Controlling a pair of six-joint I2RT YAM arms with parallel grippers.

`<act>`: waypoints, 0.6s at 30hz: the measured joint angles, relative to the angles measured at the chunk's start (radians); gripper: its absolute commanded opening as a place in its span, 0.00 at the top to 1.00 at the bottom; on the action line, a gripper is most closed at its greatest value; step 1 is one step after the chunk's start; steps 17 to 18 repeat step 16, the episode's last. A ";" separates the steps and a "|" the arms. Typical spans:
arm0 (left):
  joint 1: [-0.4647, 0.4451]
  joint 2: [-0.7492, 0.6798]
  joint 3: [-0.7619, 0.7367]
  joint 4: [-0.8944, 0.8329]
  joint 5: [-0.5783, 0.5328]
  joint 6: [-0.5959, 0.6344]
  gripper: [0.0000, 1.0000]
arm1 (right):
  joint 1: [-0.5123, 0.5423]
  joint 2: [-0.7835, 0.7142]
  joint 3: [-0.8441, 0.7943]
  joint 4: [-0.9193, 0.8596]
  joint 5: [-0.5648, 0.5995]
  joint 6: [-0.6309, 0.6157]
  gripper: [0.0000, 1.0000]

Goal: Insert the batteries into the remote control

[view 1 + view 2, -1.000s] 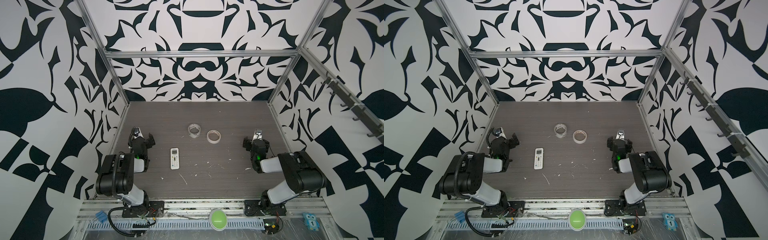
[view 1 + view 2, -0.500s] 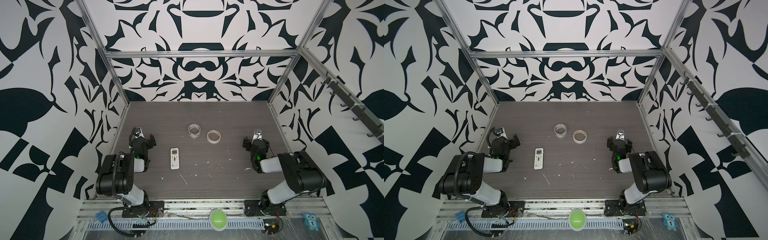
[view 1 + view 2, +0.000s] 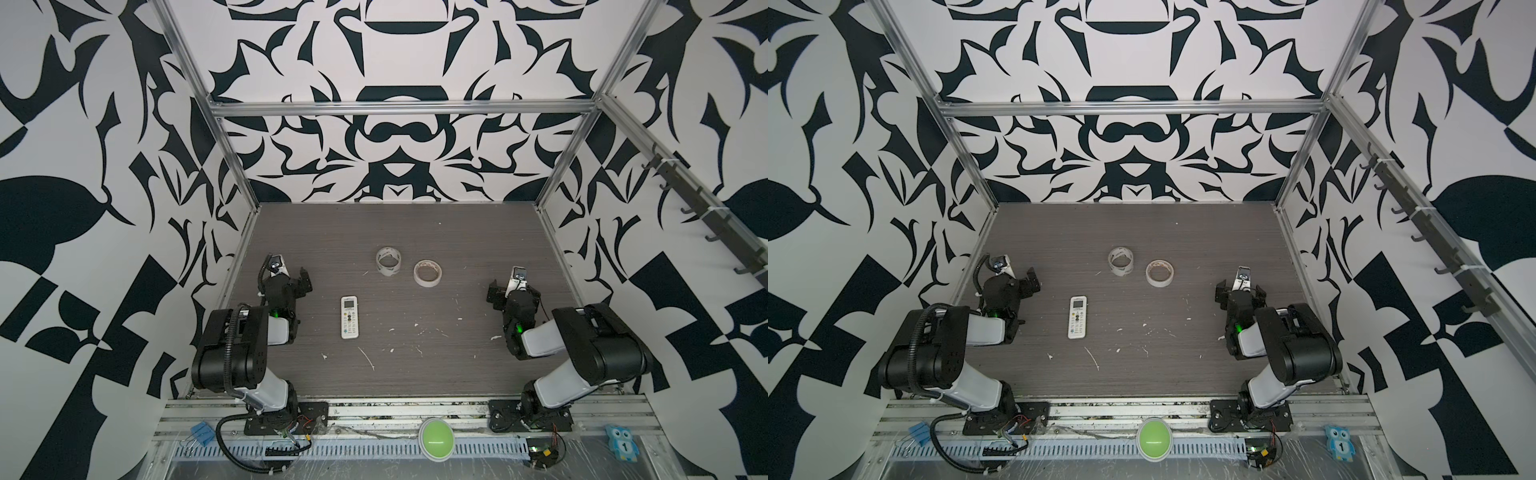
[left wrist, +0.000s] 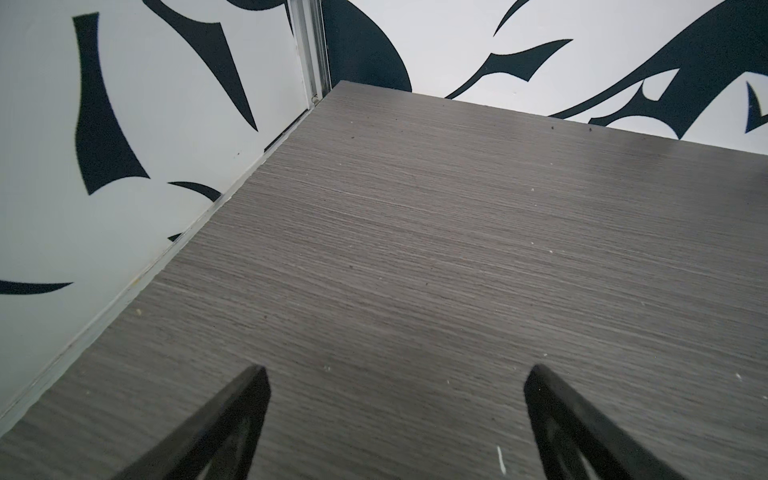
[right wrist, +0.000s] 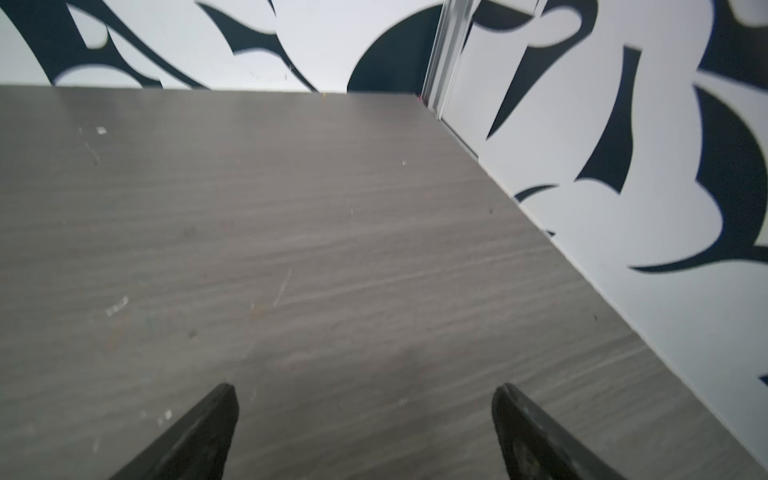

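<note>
The remote control (image 3: 349, 316) (image 3: 1078, 316) lies flat on the grey wood-grain counter (image 3: 457, 232) (image 3: 1183, 232), button side up, with its small display at the end toward the back wall. It is left of the counter's middle and nothing touches it. White flecks (image 3: 367, 358) are scattered over the surface in front of it and to its right.

Behind it and further to the right, well apart from it, are two tape rolls. The paler roll (image 3: 389, 272) (image 3: 1121, 272) stands nearer the back wall, and the beige roll (image 3: 428, 283) (image 3: 1160, 283) is just beside it on the right.

The left pincer (image 3: 289, 275) (image 3: 1013, 276) is near the counter's left edge, a short way from the remote and level with its display end. In the left wrist view the left pincer (image 4: 397, 374) is spread wide, with only bare counter showing between its two dark fingers (image 4: 232, 415).

The right pincer (image 3: 514, 286) (image 3: 1240, 286) is close to the right edge, well apart from the remote and the rolls. The right wrist view shows the right pincer (image 5: 363, 388) spread wide too. Its fingers (image 5: 199, 428) frame empty wood grain that is slightly blurred.

Both arms are folded back toward their bases on the front rail, where a green round button (image 3: 436, 434) (image 3: 1155, 438) sits between them.
</note>
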 measured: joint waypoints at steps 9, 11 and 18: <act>0.000 0.000 0.000 -0.001 0.000 0.000 0.01 | 0.008 -0.005 0.068 -0.053 0.001 0.000 0.01; 0.000 0.000 0.002 -0.006 0.001 0.000 0.01 | 0.008 -0.005 0.107 -0.074 0.003 0.000 0.01; 0.000 0.000 0.013 -0.010 0.003 0.000 0.01 | 0.008 -0.007 0.129 -0.125 0.002 -0.002 0.01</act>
